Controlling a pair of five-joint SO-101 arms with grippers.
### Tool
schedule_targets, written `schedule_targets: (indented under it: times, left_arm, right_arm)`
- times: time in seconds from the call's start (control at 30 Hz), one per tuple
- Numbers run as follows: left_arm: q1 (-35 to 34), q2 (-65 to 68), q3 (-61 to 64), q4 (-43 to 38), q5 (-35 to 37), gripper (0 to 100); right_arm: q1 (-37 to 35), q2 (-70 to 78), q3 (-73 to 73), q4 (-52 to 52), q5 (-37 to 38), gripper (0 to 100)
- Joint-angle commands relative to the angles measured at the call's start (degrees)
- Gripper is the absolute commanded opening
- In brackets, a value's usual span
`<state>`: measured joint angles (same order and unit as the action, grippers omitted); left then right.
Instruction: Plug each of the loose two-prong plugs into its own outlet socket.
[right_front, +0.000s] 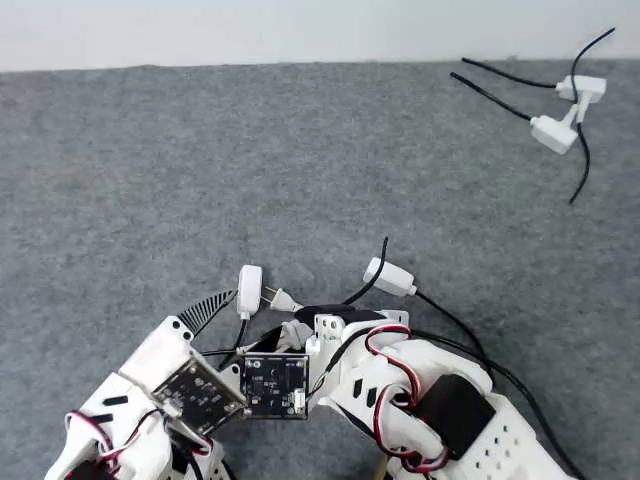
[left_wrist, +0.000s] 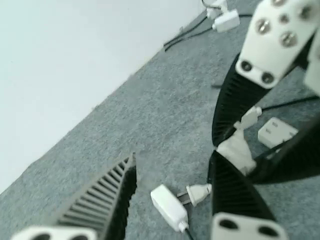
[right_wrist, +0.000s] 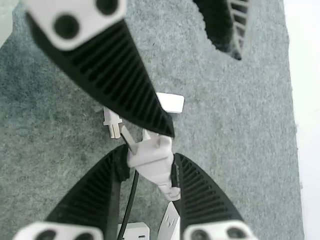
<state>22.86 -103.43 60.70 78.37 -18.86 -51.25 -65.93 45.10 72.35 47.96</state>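
Note:
My right gripper (right_wrist: 150, 155) is shut on a small white connector (right_wrist: 150, 162) with a black cord, held well above the grey mat. The same connector (left_wrist: 235, 147) appears in the left wrist view, pinched between the right arm's black fingers (left_wrist: 232, 100). A loose white two-prong plug (right_front: 250, 288) lies on the mat, prongs toward a small white piece (right_front: 283, 299). My left gripper (left_wrist: 172, 160) stands open well above this plug's height. One left fingertip (right_wrist: 167, 130) sits right against the held connector.
A white connector body (right_front: 390, 277) with black cords lies just beyond the right arm. Two joined white plug-and-socket pairs (right_front: 555, 132) (right_front: 583, 88) with black cords lie at the far right. Both arms crowd the near edge. A pale wall borders the mat.

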Motion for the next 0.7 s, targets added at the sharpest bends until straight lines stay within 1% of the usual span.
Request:
schedule_targets:
  times: [0.0, 0.1, 0.27, 0.43, 0.53, 0.67]
  left_arm:
    - [-0.18, -0.26, 0.04, -1.14, 0.53, 24]
    - [-0.18, -0.26, 0.66, -1.23, 0.53, 24]
    - [-0.26, -0.26, 4.00, -1.76, 0.35, 24]
    - [-0.26, -0.26, 9.54, -4.84, 0.26, 24]
    - [-0.35, -0.26, 10.68, -5.98, 0.26, 24]
    - [-4.22, -0.26, 8.40, -6.33, 0.53, 24]
  right_arm:
    - [-0.22, -0.57, -3.52, 0.22, -0.44, 1.0]
    - [-0.13, -0.57, -4.04, 0.40, -0.44, 1.0]
    - [2.95, -0.57, -4.22, 0.22, 1.58, 1.0]
    - [3.47, -0.57, -4.22, 0.13, 1.58, 1.0]
    - [3.47, -0.57, -4.22, 0.13, 1.58, 1.0]
    - [3.82, -0.57, -4.13, 0.13, 1.58, 1.0]
